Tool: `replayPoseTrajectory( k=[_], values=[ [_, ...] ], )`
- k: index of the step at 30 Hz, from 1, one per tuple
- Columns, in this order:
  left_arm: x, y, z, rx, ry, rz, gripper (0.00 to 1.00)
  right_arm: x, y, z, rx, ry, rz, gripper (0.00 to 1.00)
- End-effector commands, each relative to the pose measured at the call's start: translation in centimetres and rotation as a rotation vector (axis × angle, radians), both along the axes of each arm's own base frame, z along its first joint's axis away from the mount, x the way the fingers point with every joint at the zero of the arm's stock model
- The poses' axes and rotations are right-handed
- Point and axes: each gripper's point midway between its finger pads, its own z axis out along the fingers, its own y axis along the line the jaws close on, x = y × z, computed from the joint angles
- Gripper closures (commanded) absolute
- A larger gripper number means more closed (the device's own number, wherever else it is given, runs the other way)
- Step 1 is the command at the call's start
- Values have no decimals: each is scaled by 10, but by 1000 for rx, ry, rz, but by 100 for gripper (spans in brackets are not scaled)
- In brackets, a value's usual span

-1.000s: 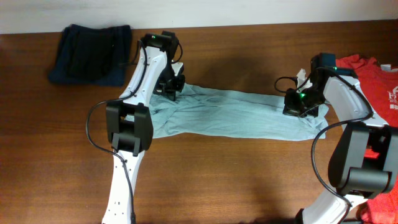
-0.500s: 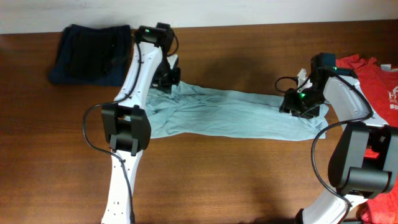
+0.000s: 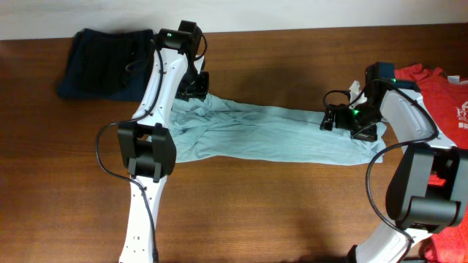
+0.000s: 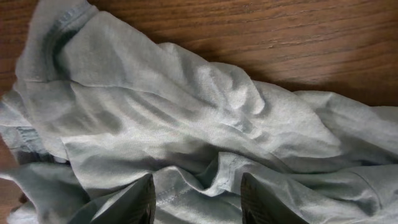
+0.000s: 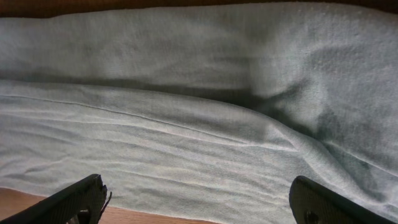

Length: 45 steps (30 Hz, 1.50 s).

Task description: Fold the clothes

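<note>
Desk (image 3: 278, 212): one, dark brown wood; its near edge carries only the two arm bases.
Count: three garments, two arms, two end effectors.
Pale grey-blue T-shirt (image 3: 263, 135): one, thin soft cotton drawn into a long narrow band that lies across the middle of the desk from left to right. The right end is smooth, with layered edges and one long straight crease. The left end is bunched into deep wrinkles, with a stitched edge showing.
Right end effector (image 5: 196, 193): it hangs low over the right end of the pale grey-blue T-shirt. Its fingers are spread wide with nothing between them, and the flat cloth lies beneath both tips.
Left end effector (image 4: 196, 199): it is above the far left end of the same shirt, on the side nearer the far edge. Its fingers are parted and grip nothing, and the crumpled folds lie just below the tips.
Red T-shirt (image 3: 446, 95): one, with white print, at the right edge of the desk. The right arm partly hides it, and it lies near the band's right end.
Dark navy garment (image 3: 106, 62): one, a folded stack in the far left corner of the desk, apart from the band.
</note>
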Motion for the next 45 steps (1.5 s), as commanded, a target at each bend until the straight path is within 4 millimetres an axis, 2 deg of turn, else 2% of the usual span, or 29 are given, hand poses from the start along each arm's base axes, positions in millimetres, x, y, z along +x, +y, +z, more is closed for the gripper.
replayPoseTrajectory(
  k=[1,5,6,10,12,13,16,21,32,37,45],
  values=[
    [-3,1,-13,22,27,9,56,-2,3,1,-9,-1,10,1],
    [-9,-1,-21,29,55,2,56,-2,3,1,-9,-1,10,2],
    [-16,-3,-29,36,82,-5,56,-2,3,1,-9,-2,10,1],
    [-18,-3,-40,40,95,-8,57,-2,3,1,-9,-2,10,1],
    [-16,-3,-40,38,87,-7,64,-2,3,1,-9,-2,10,1],
    [-15,-4,-40,37,84,-7,76,-2,3,1,-9,-1,10,1],
    [-16,-3,-40,37,86,-7,99,-2,3,1,-9,-2,10,1],
    [-23,-2,-37,44,113,-7,99,-2,3,1,-9,-2,10,1],
    [-60,8,-8,76,235,-8,99,-2,3,1,-9,-2,10,2],
    [-60,8,2,72,220,-7,99,-2,3,1,-9,-2,10,1],
    [-64,6,1,69,234,1,99,-2,3,1,-9,-2,10,2]
  ],
)
